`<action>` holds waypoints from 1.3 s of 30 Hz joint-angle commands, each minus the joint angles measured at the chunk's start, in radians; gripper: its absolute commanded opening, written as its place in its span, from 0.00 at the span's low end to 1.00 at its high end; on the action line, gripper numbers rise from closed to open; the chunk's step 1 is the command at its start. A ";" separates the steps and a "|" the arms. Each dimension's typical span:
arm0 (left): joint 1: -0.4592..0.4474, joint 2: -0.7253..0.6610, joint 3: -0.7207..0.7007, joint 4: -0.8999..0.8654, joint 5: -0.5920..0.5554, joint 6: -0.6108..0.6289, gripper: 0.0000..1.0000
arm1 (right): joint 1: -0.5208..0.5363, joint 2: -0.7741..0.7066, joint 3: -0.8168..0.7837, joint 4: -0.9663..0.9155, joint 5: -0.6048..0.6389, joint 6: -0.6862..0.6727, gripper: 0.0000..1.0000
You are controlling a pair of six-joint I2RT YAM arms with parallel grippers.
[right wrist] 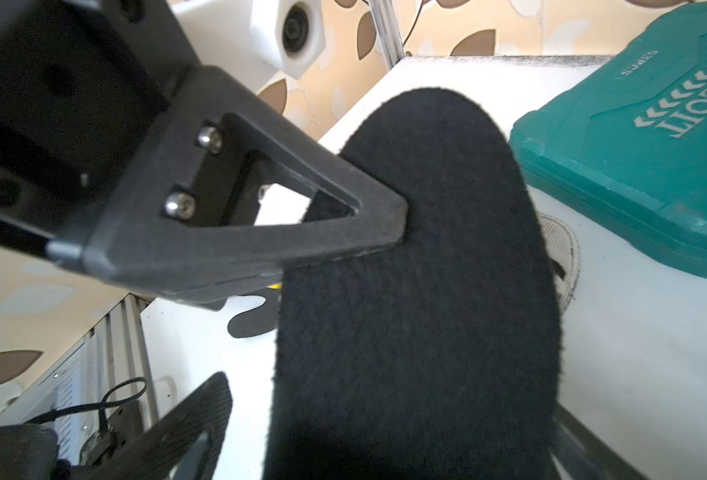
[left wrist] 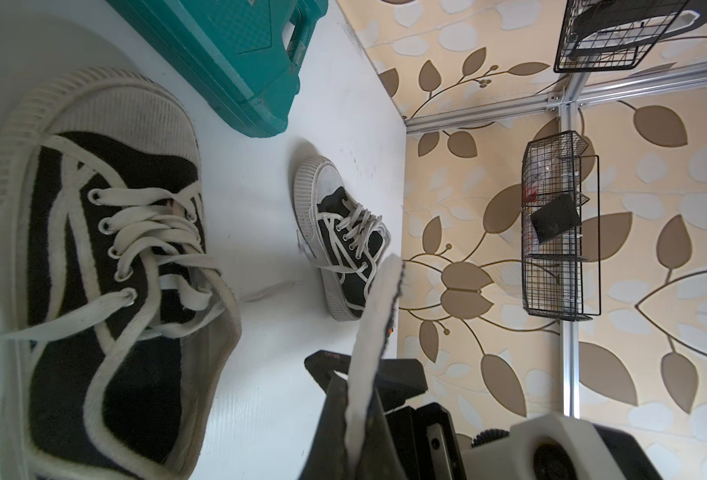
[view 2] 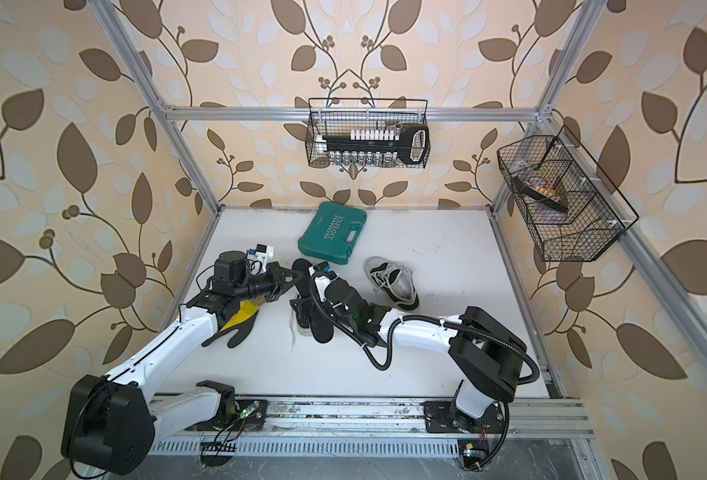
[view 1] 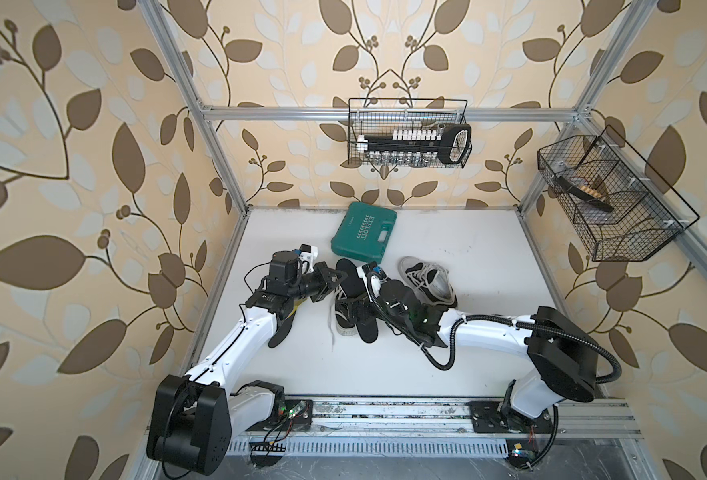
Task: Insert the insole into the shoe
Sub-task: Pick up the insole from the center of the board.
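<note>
Filling the right wrist view, the black insole (right wrist: 418,291) is hanging above the worktop (view 1: 385,374), its rounded end pointing toward the green tool case (view 1: 364,237). Over there the left end effector (right wrist: 385,224) is pinching its edge, jaws clamped tight, while the right end effector (right wrist: 389,399) is standing wide open with a finger on either side of it, gripping nothing. Beside them the black-and-white shoe (left wrist: 106,270) is resting on the worktop, its twin (view 1: 428,278) sitting nearby.
</note>
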 commanded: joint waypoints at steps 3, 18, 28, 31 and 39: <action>0.005 -0.028 -0.004 0.037 -0.006 -0.007 0.00 | -0.008 0.030 0.027 0.051 0.047 -0.006 0.99; 0.005 -0.019 -0.010 0.043 0.003 -0.010 0.00 | -0.044 0.031 0.060 0.015 -0.022 -0.041 0.69; 0.005 0.000 0.008 0.030 0.000 -0.001 0.29 | -0.099 0.018 0.122 -0.145 -0.161 -0.067 0.49; 0.005 0.006 0.014 0.024 -0.001 0.006 0.31 | -0.116 0.018 0.148 -0.209 -0.235 -0.089 0.48; 0.006 0.034 0.048 0.019 -0.014 0.037 0.28 | -0.127 0.033 0.201 -0.334 -0.385 -0.179 0.48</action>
